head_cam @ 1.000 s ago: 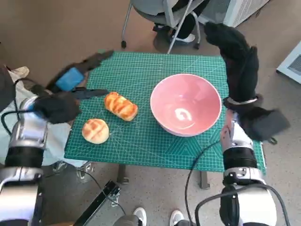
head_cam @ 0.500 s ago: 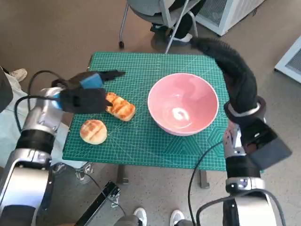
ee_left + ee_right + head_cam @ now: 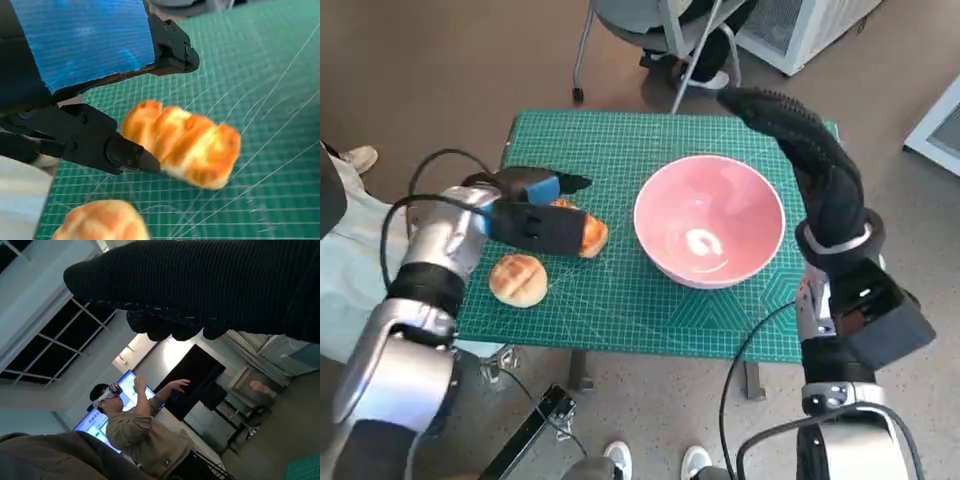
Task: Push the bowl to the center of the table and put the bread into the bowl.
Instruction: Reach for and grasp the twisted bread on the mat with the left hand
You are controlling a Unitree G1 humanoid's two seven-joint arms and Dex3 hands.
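Bowl (image 3: 709, 220): mid-bench, empty. Long bread (image 3: 182, 144): ungrasped, between open left robot hand's (image 3: 535, 213) fingers. Right robot hand (image 3: 790, 125): open, empty.

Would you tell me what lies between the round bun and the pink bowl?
In the head view, only bare green mat separates the round bun from the pink bowl; the long loaf sits further back.

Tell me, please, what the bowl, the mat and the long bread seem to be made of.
Bowl: probably glazed ceramic or smooth plastic; pink, with a bright glare spot inside.
Mat: looks like a rubbery or vinyl cutting mat; matte green with a printed pale grid.
Long bread: a golden, glossy segmented crust; whether it is real bread or a foam model cannot be told.
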